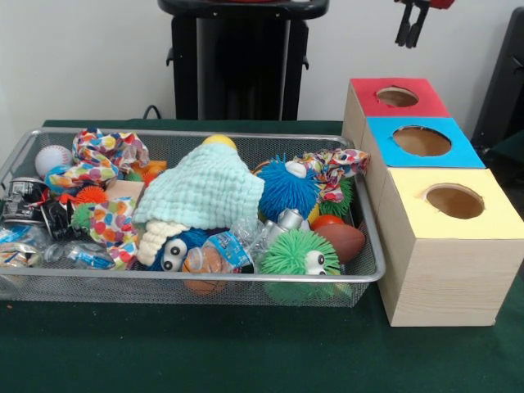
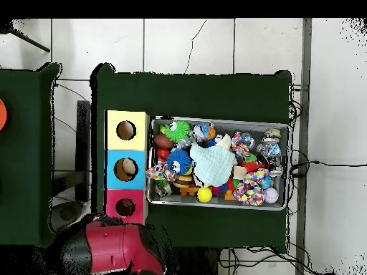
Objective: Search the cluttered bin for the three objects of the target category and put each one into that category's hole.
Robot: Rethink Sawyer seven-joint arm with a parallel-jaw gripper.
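Wire bin [image 1: 370,270] sits centre-left of the front view, filled with toys: mint cloth [image 1: 205,190], blue spiky ball [image 1: 286,187], green spiky ball [image 1: 288,254], baseball [image 1: 52,159]. Red [image 1: 397,97], blue [image 1: 422,141] and yellow [image 1: 454,201] holes stand right. Gripper [image 1: 411,24] hangs upper right, jaws closed.

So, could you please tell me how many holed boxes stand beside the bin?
3, in a row: red box farthest back, blue box in the middle, yellow box nearest the camera.
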